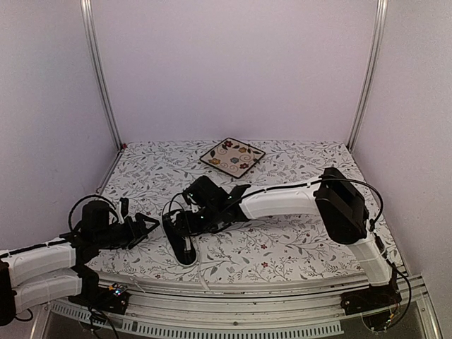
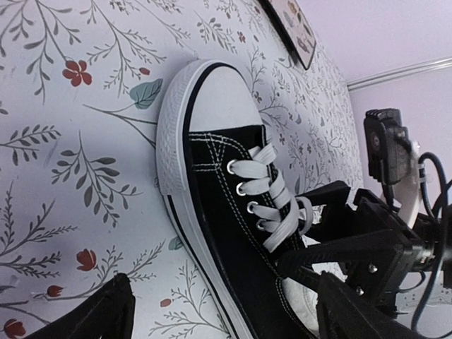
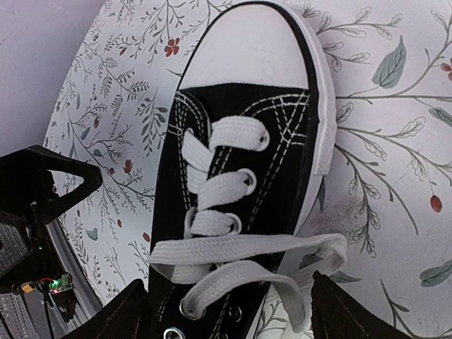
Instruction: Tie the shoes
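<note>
Black sneaker [image 1: 182, 244] on the floral table [image 1: 296, 247], left of centre, close to the near edge, white laces [image 3: 233, 247] loose across the tongue (no bow). Over it, right gripper [image 3: 227, 286], fingers [image 3: 342, 314] spread wide, clasping nothing. Just left, left gripper [image 1: 146, 224], fingers [image 2: 106, 314] likewise wide. Far back, square plate [image 1: 232, 157].
</note>
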`<state>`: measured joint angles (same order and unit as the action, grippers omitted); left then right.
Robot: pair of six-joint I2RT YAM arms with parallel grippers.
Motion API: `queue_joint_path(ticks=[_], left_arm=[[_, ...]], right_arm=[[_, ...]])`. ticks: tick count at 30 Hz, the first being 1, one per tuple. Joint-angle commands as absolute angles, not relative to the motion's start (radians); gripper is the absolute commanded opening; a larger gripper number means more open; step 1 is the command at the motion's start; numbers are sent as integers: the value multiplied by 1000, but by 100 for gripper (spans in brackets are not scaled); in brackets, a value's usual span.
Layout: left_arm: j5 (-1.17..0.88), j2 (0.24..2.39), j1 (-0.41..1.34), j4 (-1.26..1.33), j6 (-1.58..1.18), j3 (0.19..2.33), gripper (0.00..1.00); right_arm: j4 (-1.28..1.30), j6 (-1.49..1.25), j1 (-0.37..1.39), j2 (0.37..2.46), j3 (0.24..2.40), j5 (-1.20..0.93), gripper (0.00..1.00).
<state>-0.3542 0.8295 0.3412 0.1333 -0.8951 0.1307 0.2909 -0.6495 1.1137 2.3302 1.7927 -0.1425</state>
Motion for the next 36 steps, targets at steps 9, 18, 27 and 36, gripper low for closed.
queue_joint_path(ticks=[9,18,27,36], left_arm=[[-363,828,324,110,-909,128,89],[-344,833,321,90,-925,165,89],[-346,892,321,147,-953,161,89],[-362,922,321,153,-946,174,89]], right_arm=[[290,-691,1125,2371,1860,-32,11],[292,-698,1010,1959,1553,133,2],[383,-626,789,1562,1264,265,2],[235,-678,856,1678,1219,169,2]])
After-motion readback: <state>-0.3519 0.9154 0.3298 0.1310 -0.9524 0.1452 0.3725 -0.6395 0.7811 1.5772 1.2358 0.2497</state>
